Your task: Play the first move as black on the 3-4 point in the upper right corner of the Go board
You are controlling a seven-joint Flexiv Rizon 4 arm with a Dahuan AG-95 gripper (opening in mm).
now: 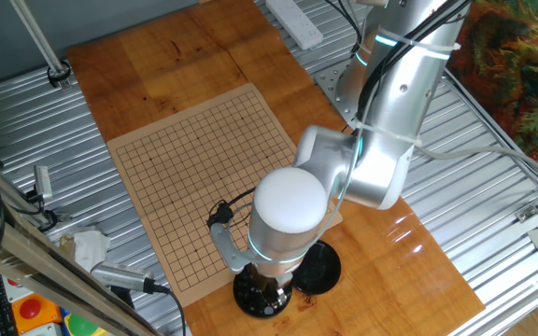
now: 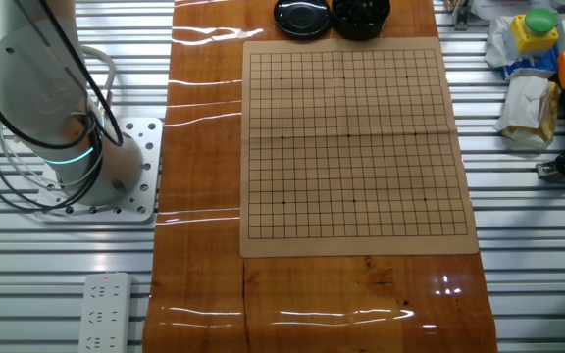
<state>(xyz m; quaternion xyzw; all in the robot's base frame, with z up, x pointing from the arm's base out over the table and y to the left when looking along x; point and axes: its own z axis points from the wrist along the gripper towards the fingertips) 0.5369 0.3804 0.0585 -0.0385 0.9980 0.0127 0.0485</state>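
1 board (image 2: 351, 147), 1 bowl (image 2: 361, 17) of black stones, 1 lid (image 2: 303, 17).
Arm covers bowl; claw hidden, its opening impossible to tell.

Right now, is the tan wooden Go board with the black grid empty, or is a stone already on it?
Empty. The tan wooden Go board shows only grid lines and star dots in the view that sees all of it; no stone sits on any intersection.

hand hidden behind arm (image 1: 292, 210), stones indistinct in bowl (image 2: 361, 14)
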